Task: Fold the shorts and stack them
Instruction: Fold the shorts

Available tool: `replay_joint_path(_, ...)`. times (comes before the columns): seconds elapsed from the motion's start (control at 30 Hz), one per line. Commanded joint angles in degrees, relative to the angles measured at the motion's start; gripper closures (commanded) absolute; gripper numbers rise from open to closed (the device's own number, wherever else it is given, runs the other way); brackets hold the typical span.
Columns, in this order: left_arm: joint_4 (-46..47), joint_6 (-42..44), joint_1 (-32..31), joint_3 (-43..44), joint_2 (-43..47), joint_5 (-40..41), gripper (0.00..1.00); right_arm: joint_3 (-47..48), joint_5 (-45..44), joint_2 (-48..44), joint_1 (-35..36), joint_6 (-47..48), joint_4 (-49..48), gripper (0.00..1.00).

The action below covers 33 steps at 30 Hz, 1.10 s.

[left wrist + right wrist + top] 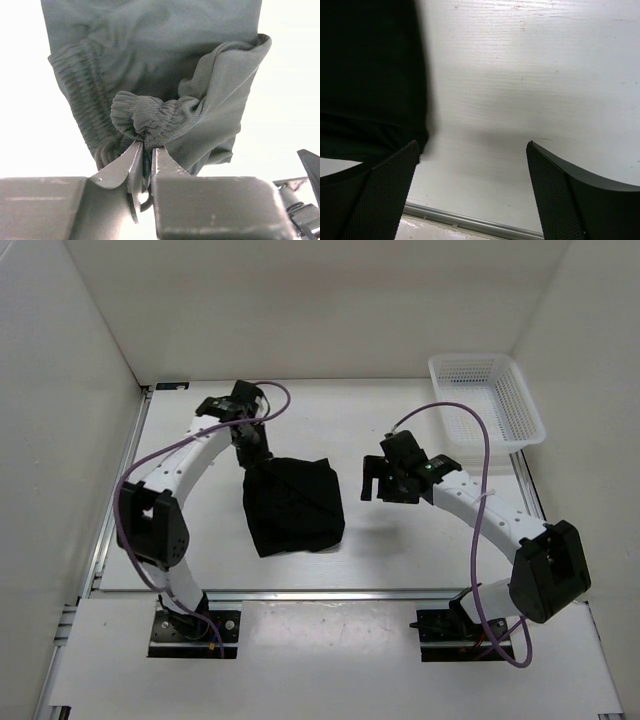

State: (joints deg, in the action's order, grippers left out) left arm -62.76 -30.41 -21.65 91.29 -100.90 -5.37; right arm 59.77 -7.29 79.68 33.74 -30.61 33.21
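Black shorts (292, 506) lie folded in a rough square in the middle of the white table. My left gripper (254, 462) is at their far left corner, shut on a bunched bit of the elastic waistband (150, 119), and the cloth hangs away from the fingers (126, 162). My right gripper (372, 483) is open and empty, hovering just right of the shorts. Its wrist view shows the shorts' dark edge (370, 80) at the left and bare table between the wide-apart fingers (387, 190).
A white mesh basket (487, 398) stands at the back right corner. White walls close in the table on three sides. A metal rail (470, 220) runs along the table's edge.
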Motion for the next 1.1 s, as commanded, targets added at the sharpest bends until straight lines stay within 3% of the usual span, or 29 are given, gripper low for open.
replay_joint_path(0.0, -2.01, 2.19, 4.32, -5.56, 5.36, 0.44, 0.89, 0.96, 1.40, 1.09, -0.16, 1.61, -0.16, 0.07)
replay_joint_path(0.1, 1.76, 3.77, 8.36, -11.72, 5.89, -2.45, 0.89, 0.96, 2.71, 2.23, -0.16, 1.61, -0.69, 0.05)
replay_joint_path(0.17, 4.04, 4.31, 10.13, -13.84, 4.94, -3.16, 0.83, 1.49, 3.25, 2.84, -0.16, 2.13, -0.69, 0.04)
replay_joint_path(0.2, 4.57, 5.18, 11.44, -15.07, 4.14, -3.86, 0.61, 1.49, 3.25, 3.37, -0.16, 2.13, -0.69, 0.04)
replay_joint_path(0.23, 4.58, 5.19, 11.45, -15.08, 3.44, -3.86, 0.48, 1.49, 3.25, 3.38, 0.45, 2.13, -0.69, 0.02)
replay_joint_path(0.37, 4.58, 5.72, 13.91, -15.08, 3.68, -2.19, 0.11, 1.49, 3.25, 3.99, 0.98, 2.13, -0.69, 0.02)
replay_joint_path(0.53, 0.28, 5.72, 18.03, -10.78, 9.31, 3.34, 0.10, 1.49, 3.25, 4.52, 2.03, 2.74, -0.69, 0.02)
replay_joint_path(0.63, -0.96, 4.58, 19.80, -10.78, 14.32, 4.49, 0.14, 2.80, 3.25, 5.66, 3.08, 2.75, -0.69, 0.01)
replay_joint_path(0.77, 1.05, 2.47, 22.00, -20.06, 21.52, -0.32, 0.14, 5.09, 6.75, 9.08, 5.80, 2.22, -1.40, 0.03)
replay_joint_path(0.8, 3.93, 1.68, 22.00, -22.44, 23.97, -2.09, 0.00, 5.97, 8.15, 9.96, 5.81, 2.22, -2.27, 0.03)
replay_joint_path(0.97, 13.44, -0.96, 17.79, -35.10, 24.36, -9.22, 0.00, 9.66, 17.04, 17.08, 6.95, 2.22, -5.43, 0.03)
replay_joint_path(1.07, 16.61, -2.01, 15.68, -35.74, 22.77, -8.27, 0.00, 12.30, 18.44, 19.98, 6.96, 2.22, -5.96, 0.03)
